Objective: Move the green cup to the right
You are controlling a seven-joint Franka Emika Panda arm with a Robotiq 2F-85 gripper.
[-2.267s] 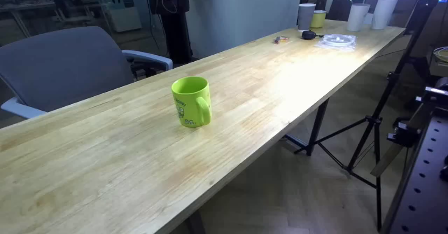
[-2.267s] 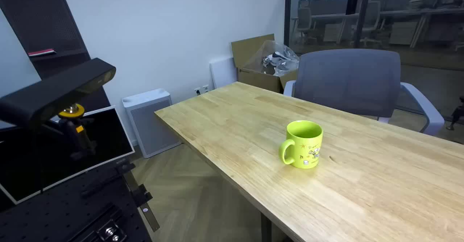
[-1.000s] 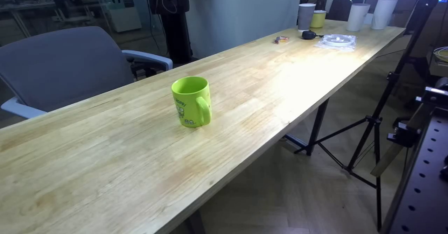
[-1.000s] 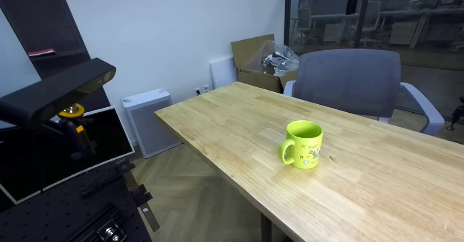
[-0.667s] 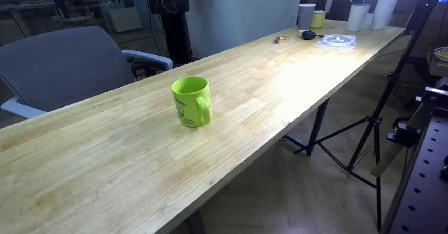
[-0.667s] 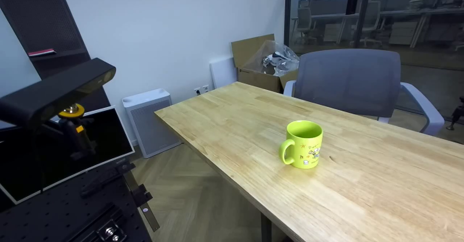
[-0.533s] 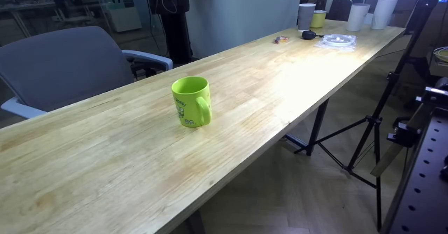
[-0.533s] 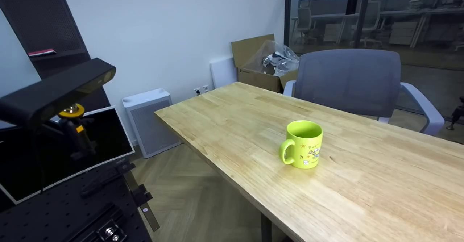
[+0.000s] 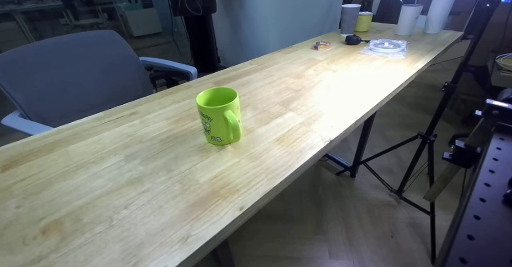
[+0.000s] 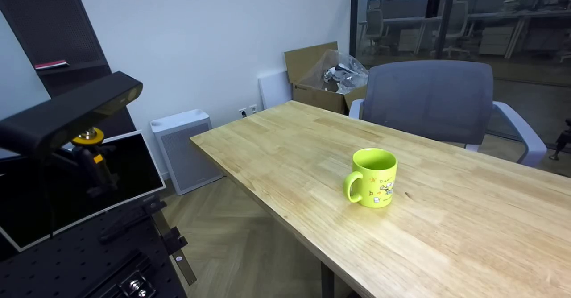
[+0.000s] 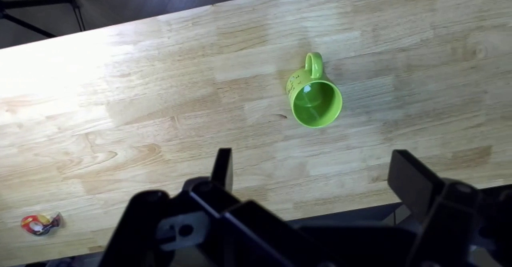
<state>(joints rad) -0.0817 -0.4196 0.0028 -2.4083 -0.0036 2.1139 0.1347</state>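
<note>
The green cup [image 9: 214,123] is a bright lime-green mug with a side handle and small printed figures. It stands upright on the wooden table and also shows in an exterior view [image 10: 377,184]. In the wrist view, I look down into the cup [image 11: 316,103], with its handle pointing to the top of the view. My gripper [image 11: 311,153] comes in from the bottom of the wrist view, with its fingers spread wide and nothing between them. The cup lies ahead of the fingertips, apart from them. The gripper is not in either exterior view.
The wooden table [image 9: 132,179] has a chair [image 9: 76,75] along one side. A wrapped snack [image 11: 38,224] lies on it. Farther off stand a grey cup [image 9: 350,19], a yellowish cup [image 9: 363,22], white cups [image 9: 409,20], a black object [image 9: 353,39] and a bagged white lid [image 9: 386,46].
</note>
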